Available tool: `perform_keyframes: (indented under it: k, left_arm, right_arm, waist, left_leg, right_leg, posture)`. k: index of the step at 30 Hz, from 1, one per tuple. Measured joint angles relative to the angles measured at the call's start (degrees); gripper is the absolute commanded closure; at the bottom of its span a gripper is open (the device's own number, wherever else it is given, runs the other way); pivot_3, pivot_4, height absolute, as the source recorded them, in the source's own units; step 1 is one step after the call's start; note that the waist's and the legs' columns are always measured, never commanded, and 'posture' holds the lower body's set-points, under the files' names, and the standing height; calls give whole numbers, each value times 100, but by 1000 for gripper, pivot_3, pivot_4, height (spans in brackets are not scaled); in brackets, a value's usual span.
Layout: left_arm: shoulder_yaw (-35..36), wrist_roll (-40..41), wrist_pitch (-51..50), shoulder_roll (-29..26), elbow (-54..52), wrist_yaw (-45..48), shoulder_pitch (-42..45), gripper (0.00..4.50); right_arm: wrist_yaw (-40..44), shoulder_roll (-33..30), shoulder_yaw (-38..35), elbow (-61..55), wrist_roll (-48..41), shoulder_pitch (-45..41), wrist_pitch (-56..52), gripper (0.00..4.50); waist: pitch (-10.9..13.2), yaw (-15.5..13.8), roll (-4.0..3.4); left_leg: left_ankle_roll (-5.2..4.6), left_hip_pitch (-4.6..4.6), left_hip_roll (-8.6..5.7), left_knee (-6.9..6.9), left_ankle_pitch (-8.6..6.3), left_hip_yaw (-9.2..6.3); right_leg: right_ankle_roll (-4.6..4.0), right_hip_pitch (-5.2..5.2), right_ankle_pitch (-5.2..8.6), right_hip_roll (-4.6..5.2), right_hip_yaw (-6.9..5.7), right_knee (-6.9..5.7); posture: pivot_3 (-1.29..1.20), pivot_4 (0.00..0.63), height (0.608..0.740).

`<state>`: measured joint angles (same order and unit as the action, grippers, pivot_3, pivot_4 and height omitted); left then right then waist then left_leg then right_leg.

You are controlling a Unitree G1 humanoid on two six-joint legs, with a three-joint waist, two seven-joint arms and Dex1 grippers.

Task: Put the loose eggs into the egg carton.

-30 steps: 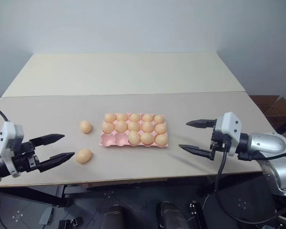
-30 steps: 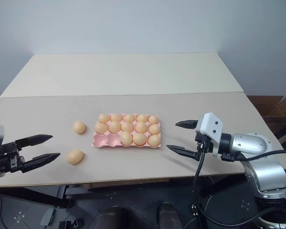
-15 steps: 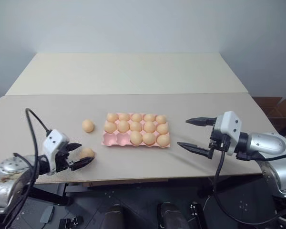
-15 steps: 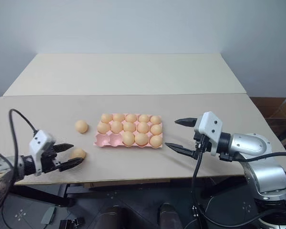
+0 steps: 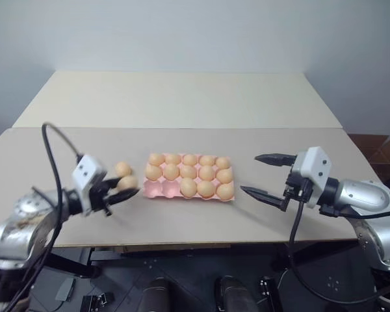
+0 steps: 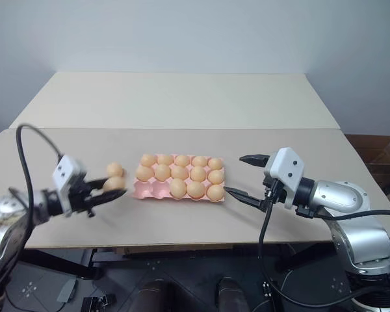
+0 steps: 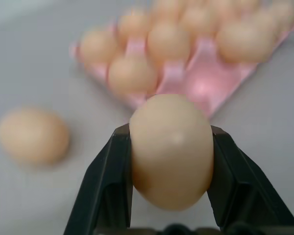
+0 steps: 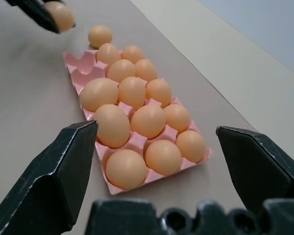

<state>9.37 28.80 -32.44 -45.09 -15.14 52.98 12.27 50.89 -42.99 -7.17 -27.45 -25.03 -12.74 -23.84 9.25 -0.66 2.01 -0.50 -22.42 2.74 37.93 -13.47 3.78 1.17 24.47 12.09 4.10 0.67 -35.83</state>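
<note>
While the left gripper clamps one egg just left of the carton, another egg lies just beyond it and the right gripper gapes.

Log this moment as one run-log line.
left gripper: shut on egg, off the table, near egg carton | right gripper: open, idle | loose egg: on table

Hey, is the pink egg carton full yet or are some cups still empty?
Not full. The egg carton has two empty cups at its near-left corner; one egg is in the left gripper, another loose on the table.
</note>
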Motion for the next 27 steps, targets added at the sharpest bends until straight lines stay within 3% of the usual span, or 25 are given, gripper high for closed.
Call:
perform_keyframes:
  k: [6, 15, 20, 27]
  left_arm:
    - [-1036, -430, 126, 603, 349, -133, 833, 2764]
    - [-1453, -729, -54, 653, 614, -174, 1229, 8]
    - [-1047, -580, -83, 582, 478, -225, 1189, 8]
    - [706, -113, -11, -210, 195, 21, 72, 8]
  right_arm:
    - [-151, -1, 20, -28, 14, 0, -27, 0]
    - [-425, 5, 27, -205, -5, 2, -249, 0]
    - [-523, 26, 26, -304, -82, 3, -318, 0]
    - [-441, 33, 62, -245, -105, -37, -309, 0]
  waist:
    - [-1, 41, -1]
    - [-1, 78, 0]
    - [0, 89, 1]
    - [0, 179, 1]
  left_leg:
    - [-4, 5, -8, 0, -3, 0]
    - [-4, 6, -4, 0, -2, -4]
    - [-4, 5, -2, 0, -2, -4]
    - [-7, 12, 6, -2, -4, -2]
  right_leg:
    - [0, -10, -6, 0, 6, 8]
    - [20, -10, 6, -3, 6, 5]
    - [20, -8, 6, -3, 6, 6]
    - [21, -8, 9, -5, 6, 3]
  posture:
    - [0, 150, 740]
    - [0, 150, 740]
    - [0, 150, 740]
    - [0, 150, 740]
